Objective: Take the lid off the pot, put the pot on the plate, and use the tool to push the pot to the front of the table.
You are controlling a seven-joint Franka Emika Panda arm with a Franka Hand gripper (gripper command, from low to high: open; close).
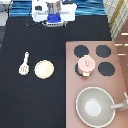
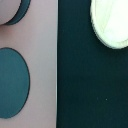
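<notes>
Item 1, gripper: sitting at the exterior view's top, by the robot base, holding nothing, well apart from all task things; it is open.

Item 2, lid: resting on the pot, which is standing on the stove counter over the lower-left burner, at the exterior view's right.

Item 3, plate: lying bare on the black surface, left of the stove; also showing in wrist view.

Item 4, tool: lying just beside the plate, on its left, untouched.

Item 5, grey sink: sitting at bottom right.

Step, by my judgement: lid removal is not yet begun; nothing is done so far. It is calling for a reach to the small knob, w/ a careful centred grasp.

Writing/brands: none legible.
</notes>
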